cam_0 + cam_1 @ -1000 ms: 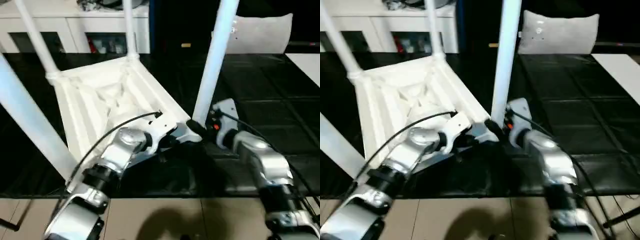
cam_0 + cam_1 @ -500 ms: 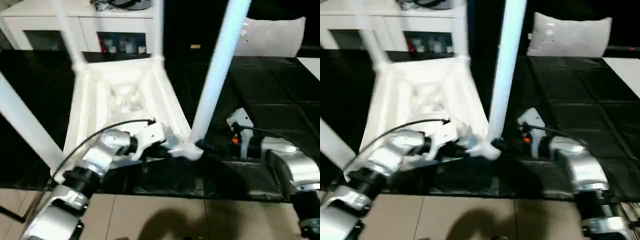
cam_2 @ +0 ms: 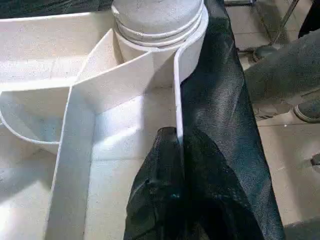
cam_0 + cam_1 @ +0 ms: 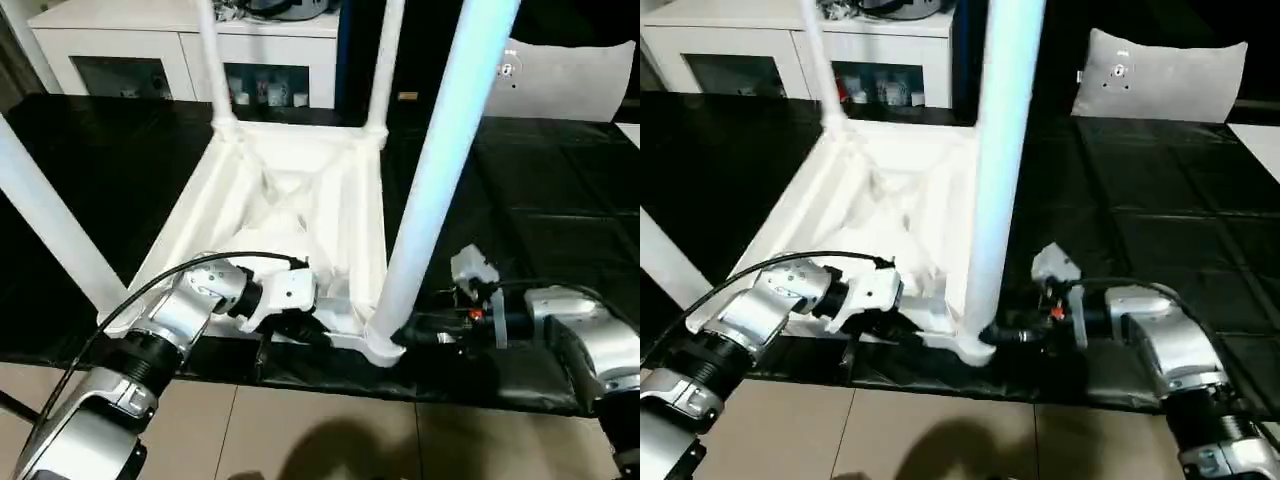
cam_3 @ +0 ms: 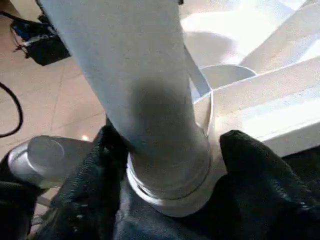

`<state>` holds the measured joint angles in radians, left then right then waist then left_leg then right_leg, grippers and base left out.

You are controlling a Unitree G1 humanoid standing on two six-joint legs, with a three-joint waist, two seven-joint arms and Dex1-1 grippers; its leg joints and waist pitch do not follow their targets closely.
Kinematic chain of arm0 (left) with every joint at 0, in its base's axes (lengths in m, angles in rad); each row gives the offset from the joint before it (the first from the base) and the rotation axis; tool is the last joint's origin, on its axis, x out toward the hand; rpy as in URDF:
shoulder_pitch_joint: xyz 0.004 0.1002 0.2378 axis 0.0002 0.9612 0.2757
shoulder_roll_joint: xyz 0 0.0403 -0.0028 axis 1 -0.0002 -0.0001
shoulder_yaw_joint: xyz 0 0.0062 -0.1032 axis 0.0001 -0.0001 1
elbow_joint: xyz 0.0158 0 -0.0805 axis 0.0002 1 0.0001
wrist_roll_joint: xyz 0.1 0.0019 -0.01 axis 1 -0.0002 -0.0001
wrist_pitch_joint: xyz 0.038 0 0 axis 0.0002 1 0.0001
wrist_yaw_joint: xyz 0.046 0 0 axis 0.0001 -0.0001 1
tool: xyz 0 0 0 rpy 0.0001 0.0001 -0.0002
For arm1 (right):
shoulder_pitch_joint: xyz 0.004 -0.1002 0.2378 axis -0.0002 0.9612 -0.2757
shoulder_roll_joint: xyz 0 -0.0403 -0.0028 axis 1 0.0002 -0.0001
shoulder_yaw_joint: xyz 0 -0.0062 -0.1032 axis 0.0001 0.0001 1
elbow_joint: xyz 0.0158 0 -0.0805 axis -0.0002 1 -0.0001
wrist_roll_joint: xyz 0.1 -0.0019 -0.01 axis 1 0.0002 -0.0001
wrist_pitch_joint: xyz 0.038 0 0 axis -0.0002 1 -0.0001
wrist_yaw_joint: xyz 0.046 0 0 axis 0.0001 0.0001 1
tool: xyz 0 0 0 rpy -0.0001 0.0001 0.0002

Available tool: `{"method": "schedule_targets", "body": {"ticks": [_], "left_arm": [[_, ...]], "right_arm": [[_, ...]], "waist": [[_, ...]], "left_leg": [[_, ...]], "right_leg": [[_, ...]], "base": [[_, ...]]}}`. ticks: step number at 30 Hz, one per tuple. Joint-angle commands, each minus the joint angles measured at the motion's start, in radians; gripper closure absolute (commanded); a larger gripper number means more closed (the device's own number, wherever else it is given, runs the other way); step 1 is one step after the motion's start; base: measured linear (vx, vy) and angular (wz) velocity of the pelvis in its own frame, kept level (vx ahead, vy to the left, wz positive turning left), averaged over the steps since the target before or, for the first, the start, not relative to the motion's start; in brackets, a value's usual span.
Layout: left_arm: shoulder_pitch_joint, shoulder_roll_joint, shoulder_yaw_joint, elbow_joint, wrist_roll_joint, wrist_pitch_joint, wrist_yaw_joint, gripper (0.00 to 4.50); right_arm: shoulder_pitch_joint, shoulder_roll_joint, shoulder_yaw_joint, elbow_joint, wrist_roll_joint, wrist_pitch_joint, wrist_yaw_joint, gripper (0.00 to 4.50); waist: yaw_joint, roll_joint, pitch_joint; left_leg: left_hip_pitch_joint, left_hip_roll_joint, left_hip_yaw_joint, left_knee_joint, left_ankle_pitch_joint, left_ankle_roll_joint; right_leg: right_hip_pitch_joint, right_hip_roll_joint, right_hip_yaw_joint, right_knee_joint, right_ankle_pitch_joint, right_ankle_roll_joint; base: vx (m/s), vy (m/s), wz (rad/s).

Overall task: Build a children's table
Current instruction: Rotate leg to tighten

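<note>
The white children's table [image 4: 290, 190] lies upside down on a black mat, its legs pointing up. My left gripper [image 3: 175, 145] is shut on the thin rim wall [image 3: 176, 90] of the near edge, close to a corner socket [image 3: 157, 20]. In the head view it sits at the near edge [image 4: 305, 328]. My right gripper [image 5: 170, 170] hugs the base of the near right leg [image 5: 135, 75], one black finger [image 5: 95, 170] on each side, just above the socket. From above it reaches in from the right [image 4: 402, 337] to that leg [image 4: 440, 170].
A white cabinet with glass doors [image 4: 130, 50] stands behind the mat. A grey cushion [image 4: 570, 70] lies at the back right. The black mat [image 4: 540, 200] spreads to the right of the table. Beige floor tiles [image 4: 330, 430] run along the near side.
The table has turned on the mat, so it now looks squarer. My right gripper's fingers spread and came back in around the leg's base. The left gripper kept its hold on the rim.
</note>
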<state>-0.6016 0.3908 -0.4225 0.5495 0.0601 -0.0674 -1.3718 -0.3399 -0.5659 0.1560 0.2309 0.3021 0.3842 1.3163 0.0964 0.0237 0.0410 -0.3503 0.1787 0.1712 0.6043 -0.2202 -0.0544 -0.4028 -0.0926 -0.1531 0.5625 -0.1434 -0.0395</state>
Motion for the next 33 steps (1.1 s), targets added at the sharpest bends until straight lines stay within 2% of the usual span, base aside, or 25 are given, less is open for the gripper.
{"method": "schedule_targets", "body": {"ticks": [1, 3, 7, 8, 12, 14, 15, 16, 18, 21, 22, 24, 26, 27, 28, 29, 31, 32, 33], "left_arm": [[-0.018, -0.001, -0.040, -0.015, 0.004, -0.028, -0.048, 4.50], [-0.018, -0.003, -0.041, -0.012, 0.005, -0.032, -0.051, 4.50], [-0.017, -0.006, -0.042, -0.007, 0.007, -0.036, -0.054, 4.50], [-0.016, -0.005, -0.042, -0.007, 0.008, -0.036, -0.053, 4.50], [-0.011, -0.002, -0.038, -0.010, 0.009, -0.023, -0.046, 4.50], [-0.001, -0.013, -0.014, -0.030, -0.003, 0.042, 0.001, 4.50], [-0.001, -0.013, -0.014, -0.030, -0.003, 0.042, 0.001, 4.50], [0.004, -0.035, 0.007, -0.049, -0.015, 0.108, 0.046, 4.50], [0.010, -0.061, 0.024, -0.070, -0.018, 0.174, 0.103, 4.50], [0.018, -0.106, 0.044, -0.091, -0.017, 0.249, 0.188, 4.50], [0.020, -0.124, 0.052, -0.096, -0.018, 0.276, 0.220, 4.50], [0.018, -0.179, 0.073, -0.095, -0.014, 0.338, 0.313, 4.50], [0.011, -0.227, 0.088, -0.084, -0.004, 0.381, 0.392, 4.50], [0.003, -0.253, 0.095, -0.073, 0.003, 0.404, 0.437, 4.50], [-0.009, -0.288, 0.102, -0.057, 0.011, 0.430, 0.493, 4.50], [-0.009, -0.289, 0.102, -0.056, 0.011, 0.431, 0.494, 4.50], [-0.024, -0.324, 0.112, -0.036, 0.022, 0.444, 0.555, 4.50], [-0.043, -0.360, 0.124, -0.004, 0.037, 0.437, 0.628, 4.50], [-0.051, -0.367, 0.124, 0.007, 0.044, 0.425, 0.644, 4.50]], "right_arm": [[0.000, 0.004, 0.004, -0.028, 0.013, -0.002, -0.001, 1.59], [-0.002, 0.011, 0.007, -0.025, 0.014, -0.002, 0.000, 1.93], [-0.008, 0.024, 0.014, -0.017, 0.016, 0.004, 0.007, 2.08], [-0.008, 0.025, 0.015, -0.018, 0.019, 0.010, 0.010, 2.32], [-0.005, 0.025, 0.014, -0.028, 0.035, 0.027, 0.013, 2.43], [0.010, 0.041, -0.007, -0.069, 0.078, 0.069, -0.001, 2.47], [0.010, 0.041, -0.007, -0.069, 0.078, 0.069, -0.001, 2.48], [0.016, 0.062, -0.014, -0.096, 0.080, 0.101, -0.053, 2.48], [0.010, 0.097, -0.021, -0.100, 0.051, 0.122, -0.149, 2.50], [-0.017, 0.166, -0.044, -0.068, 0.000, 0.146, -0.314, 2.51], [-0.029, 0.193, -0.056, -0.053, -0.012, 0.164, -0.374, 2.52], [-0.056, 0.251, -0.074, -0.018, -0.054, 0.188, -0.508, 2.53], [-0.080, 0.303, -0.093, 0.014, -0.088, 0.196, -0.625, 2.53], [-0.099, 0.338, -0.113, 0.040, -0.098, 0.198, -0.699, 2.53], [-0.125, 0.385, -0.138, 0.078, -0.104, 0.193, -0.788, 2.53], [-0.125, 0.386, -0.138, 0.078, -0.104, 0.193, -0.789, 2.53], [-0.144, 0.422, -0.147, 0.108, -0.112, 0.171, -0.850, 2.53], [-0.159, 0.455, -0.153, 0.134, -0.121, 0.137, -0.881, 2.53], [-0.161, 0.461, -0.153, 0.138, -0.121, 0.124, -0.878, 2.53]], "waist": [[-0.002, -0.010, -0.069], [-0.003, -0.010, -0.070], [-0.003, -0.010, -0.070], [-0.004, -0.011, -0.069], [-0.004, -0.011, -0.069], [-0.004, -0.010, -0.069], [-0.003, -0.010, -0.069], [-0.005, -0.012, -0.068], [-0.007, -0.012, -0.067], [-0.021, -0.014, -0.061], [-0.030, -0.016, -0.060], [-0.059, -0.016, -0.059], [-0.076, -0.016, -0.061], [-0.089, -0.015, -0.061], [-0.092, -0.005, -0.063], [-0.103, -0.010, -0.063], [-0.109, -0.009, -0.065], [-0.109, -0.007, -0.067], [-0.109, -0.009, -0.068]], "left_leg": [[-0.001, 0.062, -0.014, -0.066, -0.090, 0.092], [0.000, 0.062, -0.015, -0.066, -0.090, 0.089], [-0.001, 0.063, -0.015, -0.066, -0.084, 0.088], [-0.002, 0.062, -0.015, -0.066, -0.088, 0.088], [-0.001, 0.061, -0.014, -0.067, -0.094, 0.084], [-0.001, 0.062, -0.014, -0.067, -0.087, 0.083], [0.000, 0.064, -0.015, -0.068, -0.085, 0.083], [-0.001, 0.063, -0.014, -0.067, -0.087, 0.083], [0.000, 0.063, -0.016, -0.069, -0.089, 0.074], [-0.001, 0.050, -0.015, -0.069, -0.126, 0.052], [-0.002, 0.046, -0.015, -0.068, -0.126, 0.043], [-0.010, 0.039, -0.020, -0.065, -0.136, 0.029], [-0.008, 0.032, -0.019, -0.058, -0.148, 0.036], [-0.008, 0.031, -0.018, -0.057, -0.146, 0.042], [-0.009, 0.032, -0.021, -0.057, -0.145, 0.043], [-0.010, 0.032, -0.021, -0.057, -0.148, 0.048], [-0.011, 0.032, -0.020, -0.057, -0.142, 0.066], [-0.008, 0.033, -0.020, -0.057, -0.138, 0.071], [-0.012, 0.033, -0.021, -0.057, -0.129, 0.078]], "right_leg": [[0.066, -0.077, 0.066, -0.058, -0.307, -0.132], [0.066, -0.077, 0.066, -0.058, -0.307, -0.131], [0.067, -0.077, 0.067, -0.055, -0.287, -0.137], [0.067, -0.076, 0.067, -0.056, -0.294, -0.136], [0.067, -0.076, 0.066, -0.060, -0.325, -0.123], [0.068, -0.075, 0.067, -0.057, -0.316, -0.123], [0.068, -0.077, 0.067, -0.058, -0.313, -0.125], [0.068, -0.076, 0.067, -0.058, -0.315, -0.126], [0.067, -0.076, 0.066, -0.060, -0.329, -0.123], [0.066, -0.076, 0.059, -0.078, -0.437, -0.084], [0.067, -0.074, 0.055, -0.084, -0.469, -0.065], [0.069, -0.070, 0.044, -0.092, -0.515, -0.037], [0.066, -0.069, 0.039, -0.101, -0.539, -0.020], [0.062, -0.067, 0.039, -0.102, -0.532, -0.025], [0.064, -0.068, 0.038, -0.100, -0.523, -0.030], [0.062, -0.064, 0.037, -0.102, -0.507, -0.034], [0.063, -0.065, 0.040, -0.099, -0.478, -0.044], [0.060, -0.063, 0.041, -0.098, -0.460, -0.051], [0.065, -0.065, 0.042, -0.093, -0.442, -0.059]], "base": [[0.000, 0.000, 0.00], [0.000, 0.000, 0.00], [0.000, 0.000, 0.00], [0.000, 0.000, 0.00], [0.000, 0.000, 0.00], [0.000, 0.000, 0.00], [0.000, 0.000, 0.00], [0.000, 0.000, 0.00], [0.000, 0.000, 0.00], [0.000, 0.000, 0.00], [0.000, 0.000, 0.00], [0.000, 0.000, 0.00], [0.000, 0.000, 0.00], [0.000, 0.000, 0.00], [0.000, 0.000, 0.00], [0.000, 0.000, 0.00], [0.000, 0.000, 0.00], [0.000, 0.000, 0.00], [0.000, 0.000, 0.00]]}}
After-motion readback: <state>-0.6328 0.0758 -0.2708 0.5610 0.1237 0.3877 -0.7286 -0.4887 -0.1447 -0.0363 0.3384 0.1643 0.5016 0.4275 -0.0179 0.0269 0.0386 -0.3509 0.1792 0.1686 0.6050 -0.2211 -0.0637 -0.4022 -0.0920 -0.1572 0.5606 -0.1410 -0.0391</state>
